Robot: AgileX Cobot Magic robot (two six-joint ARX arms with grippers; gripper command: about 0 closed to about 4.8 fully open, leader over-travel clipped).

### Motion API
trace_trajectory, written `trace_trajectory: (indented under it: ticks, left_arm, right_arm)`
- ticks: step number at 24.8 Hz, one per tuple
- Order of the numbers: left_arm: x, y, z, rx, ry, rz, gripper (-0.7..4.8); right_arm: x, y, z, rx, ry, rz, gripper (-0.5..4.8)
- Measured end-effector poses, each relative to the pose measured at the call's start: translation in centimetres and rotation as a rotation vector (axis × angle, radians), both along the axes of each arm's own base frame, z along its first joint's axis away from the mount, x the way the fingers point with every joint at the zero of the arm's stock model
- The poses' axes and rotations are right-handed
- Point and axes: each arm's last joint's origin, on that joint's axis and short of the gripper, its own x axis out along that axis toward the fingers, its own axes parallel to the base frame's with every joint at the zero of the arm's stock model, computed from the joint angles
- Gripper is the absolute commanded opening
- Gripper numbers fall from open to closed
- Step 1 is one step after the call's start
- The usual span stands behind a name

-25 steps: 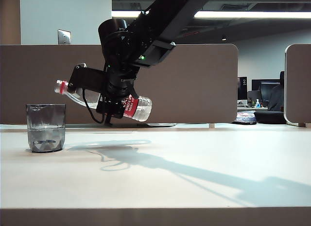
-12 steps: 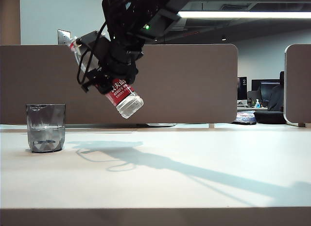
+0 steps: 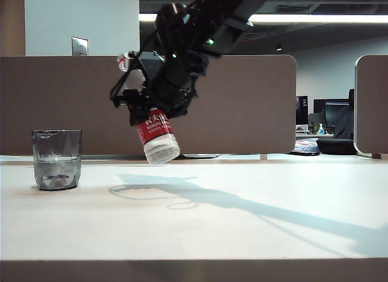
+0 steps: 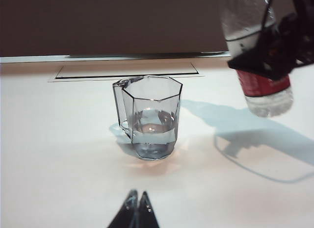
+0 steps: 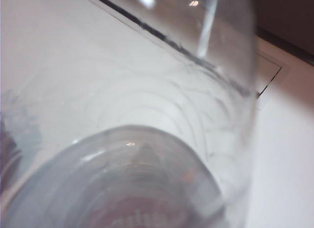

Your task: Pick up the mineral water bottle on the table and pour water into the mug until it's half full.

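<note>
While right gripper [image 3: 159, 91] clamps mineral water bottle [image 3: 156, 134] midbody, left gripper [image 4: 137, 208] pressed together.

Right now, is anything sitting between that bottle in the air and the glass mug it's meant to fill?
Nothing visible. The right tool holds the mineral water bottle above the table, to the right of the mug; only bare tabletop lies between them. The left tool rests shut, in front of the mug.
</note>
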Motion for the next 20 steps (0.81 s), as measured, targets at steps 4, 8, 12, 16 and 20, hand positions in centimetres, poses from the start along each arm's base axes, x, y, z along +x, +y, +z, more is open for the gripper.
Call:
trace_trajectory:
  ticks: [4,8,12,16,20]
  left_arm:
    - [0.0,0.0,0.0,0.0,0.0,0.0,-0.05]
    - [0.0,0.0,0.0,0.0,0.0,0.0,-0.05]
    - [0.0,0.0,0.0,0.0,0.0,0.0,-0.05]
    - [0.0,0.0,0.0,0.0,0.0,0.0,-0.05]
    - [0.0,0.0,0.0,0.0,0.0,0.0,-0.05]
  right_arm:
    - [-0.7,-1.6,-1.2,0.155,-0.012,0.052,2.53]
    - [-0.8,-4.1,-3.9,0.314,-0.035,0.046,2.53]
    - [-2.1,-4.9,-5.7,0.376,-0.099,0.052,2.53]
    - [-2.9,-5.3,-6.9,0.392,-0.081,0.056,2.55]
    - [-3.0,-5.4,-7.0,0.393,-0.082,0.053,2.58]
